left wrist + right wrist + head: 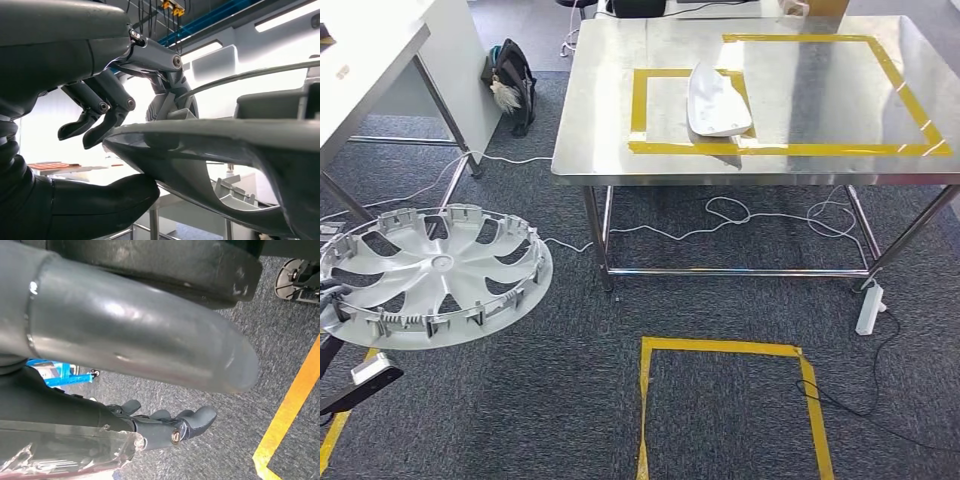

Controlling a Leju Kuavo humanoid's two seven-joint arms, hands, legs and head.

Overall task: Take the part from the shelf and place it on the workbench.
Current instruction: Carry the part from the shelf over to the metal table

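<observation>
The part is a silver wheel cover (pixel 433 272) with curved spokes, held level over the carpet at the left of the head view. My left hand (pixel 113 115) grips its rim (pixel 211 145), dark fingers on one face and the thick thumb (pixel 113 200) on the other. The steel workbench (pixel 803 110) stands ahead and to the right, marked with yellow tape rectangles. A white curved part (pixel 716 100) lies on it, across the smaller rectangle's edge. My right hand (pixel 170 427) hangs over the carpet with its fingers stretched out and nothing in them.
A yellow tape square (pixel 727 350) marks the carpet in front of the workbench. White cables and a power strip (pixel 869 308) lie under and beside it. A black bag (pixel 512 85) sits by a white table (pixel 365 50) at the far left.
</observation>
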